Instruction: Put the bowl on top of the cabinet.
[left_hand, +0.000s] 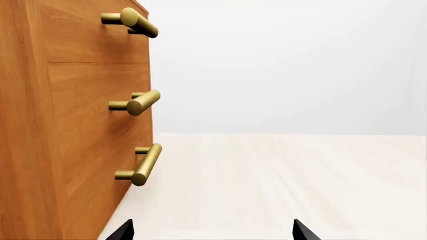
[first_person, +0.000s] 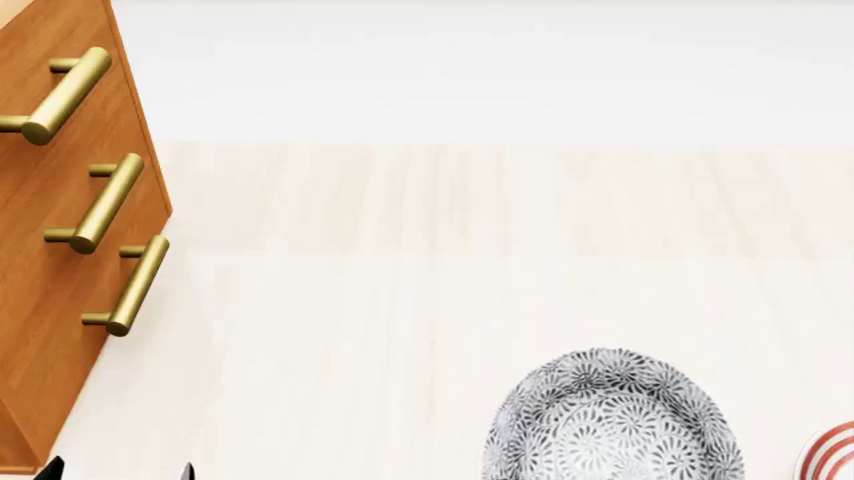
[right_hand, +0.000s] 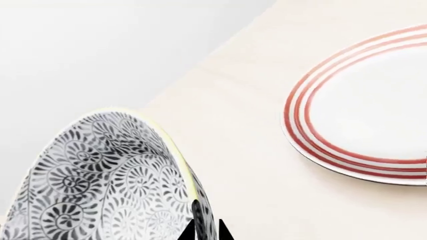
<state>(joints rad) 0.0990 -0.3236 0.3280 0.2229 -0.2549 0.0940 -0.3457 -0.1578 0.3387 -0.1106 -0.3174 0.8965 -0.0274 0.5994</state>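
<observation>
Desk (first_person: 441, 250): a pale, faintly grained wooden surface carrying everything in view.

Cabinet (first_person: 40, 300): a large orange-brown wooden body at the robot's left, drawer fronts facing across the desk. Three brass-coloured cylindrical bar handles (left_hand: 138, 102) stand off the fronts on short posts. Its top, the intended resting place, shows only as a sliver at the head view's upper left corner.

Bowl (first_person: 611, 420): deep, round, glazed ceramic, with dense grey-black floral scrolls on white and a pale rim. In the head view it appears tilted, pattern facing the camera, well apart from the cabinet and just beside the plate. It is judged to be lifted or tipped by the right arm, not sitting flat, though the lower edge is cut off.

Plate (right_hand: 363, 105): flat, white, with red rings at the edge, lying on the desk.

Right gripper (right_hand: 203, 227): dark fingertips sit close together at the bowl's wall, apparently pinching the rim; this is the likely cause of the tilt.

Left gripper (left_hand: 212, 231): two dark tips spread wide apart, empty, low beside the cabinet front, and idle.
</observation>
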